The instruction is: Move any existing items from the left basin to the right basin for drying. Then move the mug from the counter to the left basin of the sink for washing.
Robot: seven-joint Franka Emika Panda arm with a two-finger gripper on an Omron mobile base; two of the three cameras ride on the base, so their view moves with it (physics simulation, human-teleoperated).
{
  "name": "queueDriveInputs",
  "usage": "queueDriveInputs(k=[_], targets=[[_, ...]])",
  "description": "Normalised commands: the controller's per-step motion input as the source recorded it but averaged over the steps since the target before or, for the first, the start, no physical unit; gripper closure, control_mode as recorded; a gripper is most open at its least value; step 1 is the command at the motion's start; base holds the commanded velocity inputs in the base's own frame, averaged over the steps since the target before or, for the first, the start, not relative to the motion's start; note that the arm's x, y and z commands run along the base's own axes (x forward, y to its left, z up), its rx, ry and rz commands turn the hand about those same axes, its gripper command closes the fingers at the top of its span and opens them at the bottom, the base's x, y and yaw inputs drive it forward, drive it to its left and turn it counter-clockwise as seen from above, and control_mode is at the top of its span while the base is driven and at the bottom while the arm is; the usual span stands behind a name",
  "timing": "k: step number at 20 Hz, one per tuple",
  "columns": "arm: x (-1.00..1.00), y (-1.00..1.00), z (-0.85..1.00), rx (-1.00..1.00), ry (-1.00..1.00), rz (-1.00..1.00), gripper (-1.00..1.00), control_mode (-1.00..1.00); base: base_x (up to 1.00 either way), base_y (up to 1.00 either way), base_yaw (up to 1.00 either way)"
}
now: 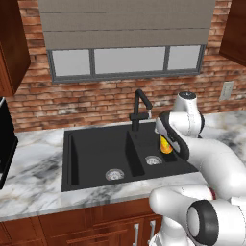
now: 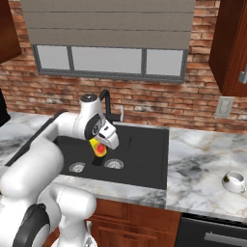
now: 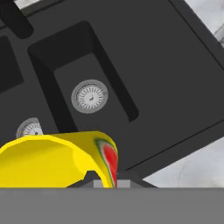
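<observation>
The yellow cup (image 1: 166, 145) with its red bottom was up in the air, held tight in the hand (image 2: 99, 146). The hand was shut on it. The cup hung above the sink (image 1: 96, 139), over the small right basin (image 3: 94, 83), near the wall between the two basins. In the hand view the cup (image 3: 57, 159) sat at the bottom, and the round drain (image 3: 89, 96) of the right basin lay below and ahead.

Things could have gone wrong from there. The cup was high up, so if the hand let go too soon, it could have dropped, bounced, and rolled. It might have hit the wall between the basins and tipped back into the big left basin (image 1: 98, 156), which was the wrong place. The faucet (image 1: 140, 108) stood close behind the arm, so a wide swing could have bumped it. The grip looked to be on the cup's edge, so the cup might have slipped or tilted.

The mug (image 2: 234, 182) sat far off on the table (image 2: 202, 159), to the right of the sink, not yet moved.
</observation>
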Motion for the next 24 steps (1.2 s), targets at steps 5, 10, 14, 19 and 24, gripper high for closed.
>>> queueDriveInputs(k=[5,10,14,19,24], targets=[[0.00,-0.07,-0.28,0.02,0.01,0.02,1.00,-1.00,0.00,0.00,0.00],[0.00,-0.07,-0.27,0.03,0.00,0.02,1.00,-1.00,0.00,0.00,0.00],[0.00,-0.01,-0.28,0.02,0.00,0.01,1.00,-1.00,0.00,0.00,0.00],[0.00,0.00,-0.26,0.00,0.00,0.00,1.00,-1.00,0.00,0.00,0.00],[0.00,0.00,-0.19,0.00,0.00,0.00,1.00,-1.00,0.00,0.00,0.00]])
